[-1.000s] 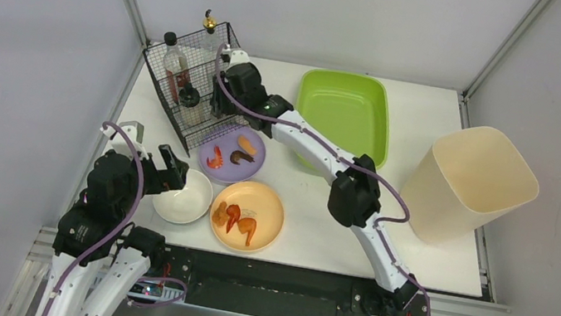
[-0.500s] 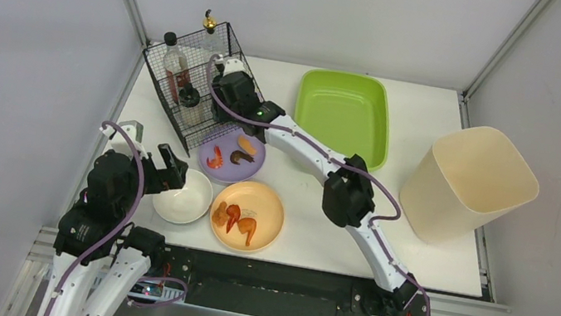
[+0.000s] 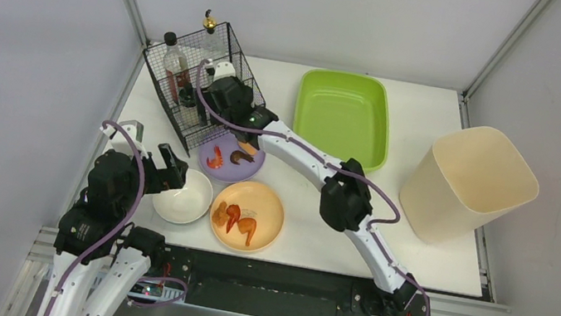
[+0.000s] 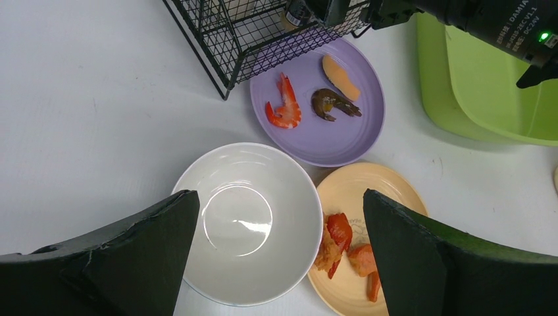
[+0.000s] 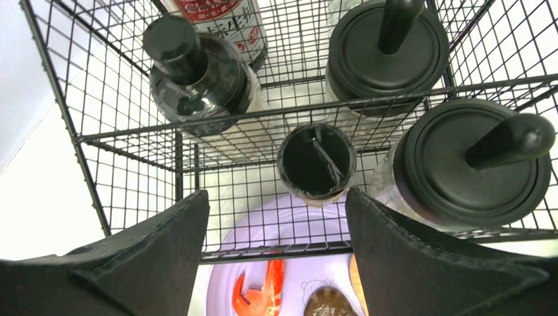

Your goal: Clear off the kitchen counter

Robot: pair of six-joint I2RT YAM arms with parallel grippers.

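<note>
Because the tabletop (image 3: 305, 250) is a fixed, stiff white slab set in its frame, it is not itself to be lifted; I judge that clearing it means taking off what stands on it. It runs beneath both grippers and carries everything in view. Directly below the left gripper (image 4: 278, 197) sits a white bowl (image 4: 247, 220), probably hard, glossy and breakable if dropped. It is best taken by its rim, one finger inside and one outside. Just beyond that gripper lies a purple plate (image 4: 309, 141) with shrimp pieces (image 4: 284, 108), and under its right finger an orange plate (image 4: 395, 191) with food scraps (image 4: 342, 240). Both look thin and low, so an edge pinch seems the only hold. The left gripper is spread wide and holds nothing, its arm folded close to its base, wrist pointing mostly forward. The right gripper (image 5: 275, 194) is likewise wide open and empty, hovering over a wire basket (image 5: 125, 134) of bottles (image 5: 197, 72), with a small dark-rimmed jar (image 5: 316, 161) below the gap. Its arm is stretched far forward and leftward across the tabletop.
</note>
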